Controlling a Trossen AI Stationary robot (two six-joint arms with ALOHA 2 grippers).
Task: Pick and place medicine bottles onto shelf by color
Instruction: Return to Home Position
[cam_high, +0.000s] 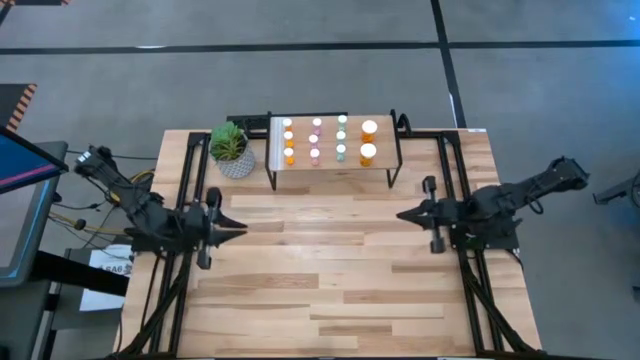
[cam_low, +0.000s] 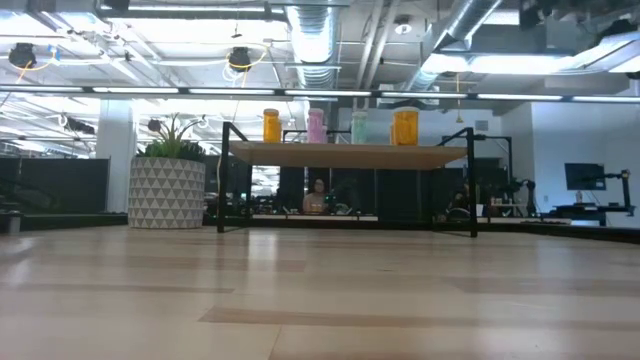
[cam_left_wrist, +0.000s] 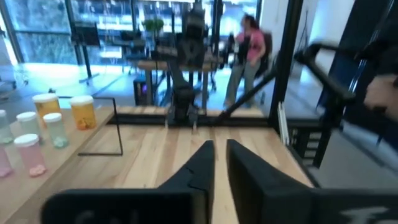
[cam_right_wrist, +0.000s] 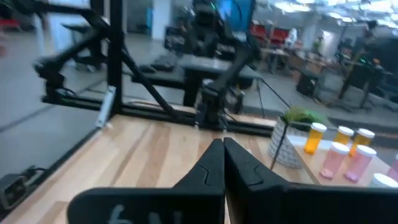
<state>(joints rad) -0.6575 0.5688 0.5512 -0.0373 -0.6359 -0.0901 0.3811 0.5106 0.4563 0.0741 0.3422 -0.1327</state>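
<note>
The shelf (cam_high: 335, 172) stands at the table's far edge on thin black legs. The medicine bottles stand on it in columns by color: orange (cam_high: 289, 156), pink (cam_high: 315, 154), teal (cam_high: 341, 151) and wider orange (cam_high: 368, 153). The low view shows them along the shelf top (cam_low: 350, 155). My left gripper (cam_high: 240, 228) hangs over the table's left side, pointing level toward the middle, nearly shut with nothing between its fingers (cam_left_wrist: 220, 163). My right gripper (cam_high: 402, 214) faces it from the right side, shut on nothing (cam_right_wrist: 222, 155). Both are well clear of the shelf.
A green plant in a white patterned pot (cam_high: 231, 150) stands just left of the shelf. Black frame rails (cam_high: 180, 200) run along both table sides. Bare wooden tabletop (cam_high: 330, 270) lies between and in front of the grippers. A person (cam_left_wrist: 245, 59) stands in the room beyond.
</note>
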